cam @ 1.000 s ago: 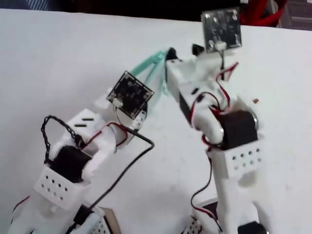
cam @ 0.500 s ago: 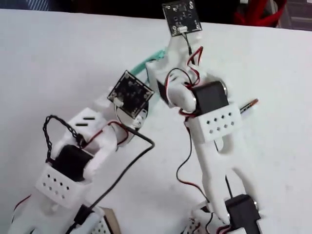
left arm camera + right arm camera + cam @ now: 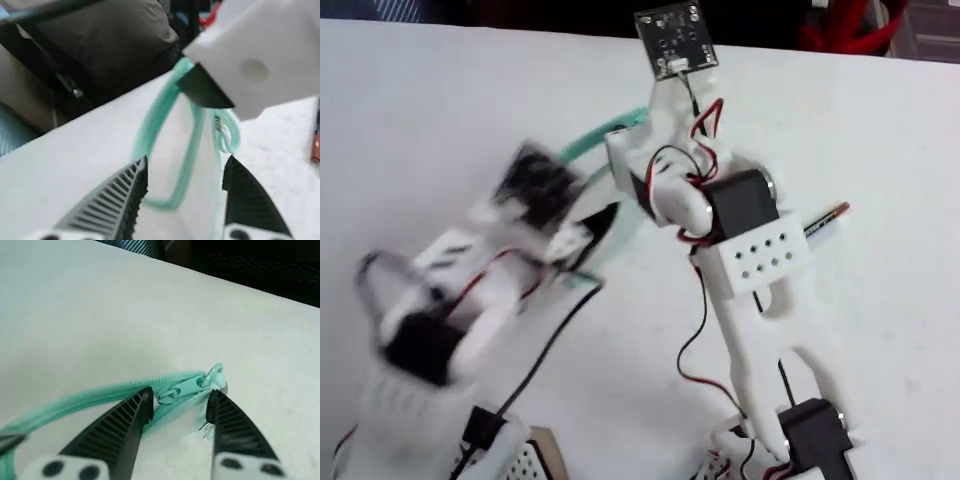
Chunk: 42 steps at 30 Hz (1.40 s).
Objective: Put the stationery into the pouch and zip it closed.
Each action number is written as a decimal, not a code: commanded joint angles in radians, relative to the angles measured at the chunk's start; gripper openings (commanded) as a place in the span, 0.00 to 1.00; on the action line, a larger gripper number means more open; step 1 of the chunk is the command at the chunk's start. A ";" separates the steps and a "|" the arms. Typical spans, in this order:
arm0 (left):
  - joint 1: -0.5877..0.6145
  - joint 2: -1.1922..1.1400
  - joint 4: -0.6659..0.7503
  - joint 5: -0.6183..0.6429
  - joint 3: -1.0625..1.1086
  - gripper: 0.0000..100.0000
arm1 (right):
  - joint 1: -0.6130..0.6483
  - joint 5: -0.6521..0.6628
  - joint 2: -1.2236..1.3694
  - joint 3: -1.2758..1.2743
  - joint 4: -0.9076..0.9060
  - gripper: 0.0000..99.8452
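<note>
Change: Left arm has swung down toward 8 o'clock in the high view and smears with motion, while the right arm has only edged slightly toward 9 o'clock over the pouch.
Left tool [image 3: 186, 162]: open, its two black fingers spread wide. The pouch's looped teal edge lies in the gap between them, and whether either finger touches it cannot be told.
Right tool [image 3: 180, 392]: open, fingers apart on either side of the zipper pull [image 3: 184, 387], gripping nothing. Contact with the pull cannot be judged.
Pouch [image 3: 592, 138]: a clear pouch with teal zip edging, lying on the bench at about 11 o'clock from the middle of the high view, partly under the right arm. Its teal edge curves out toward 9 o'clock, and its mouth gapes in the left wrist view.
Pencil [image 3: 827, 215]: on the bench at 3 o'clock of the right arm's elbow block, outside the pouch and well apart from it.
Bench [image 3: 430, 100]: plain white surface carrying both arms and the pouch.
</note>
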<state>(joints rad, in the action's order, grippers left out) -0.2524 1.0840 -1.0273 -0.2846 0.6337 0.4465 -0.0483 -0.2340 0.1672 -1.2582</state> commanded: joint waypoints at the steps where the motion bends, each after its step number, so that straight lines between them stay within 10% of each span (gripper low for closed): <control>1: 0.090 0.156 -0.023 -0.026 -0.049 0.26 | 0.013 0.006 0.018 0.018 -0.012 0.17; 8: 0.157 0.355 -0.032 -0.028 0.190 0.26 | 0.013 0.005 0.038 0.018 -0.015 0.17; 22: 0.027 0.437 0.519 0.114 0.727 0.26 | 0.015 0.008 0.035 0.025 -0.010 0.17; 34: -0.053 0.717 0.075 0.219 0.601 0.26 | 0.013 0.011 0.039 0.025 -0.012 0.17; 42: -0.193 0.642 0.342 0.296 0.735 0.26 | 0.015 0.005 0.039 0.021 -0.018 0.17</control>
<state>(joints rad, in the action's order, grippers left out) -0.4150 1.7714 -0.8032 -0.0468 1.3548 0.4511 -0.0483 -0.1910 0.1703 -1.2689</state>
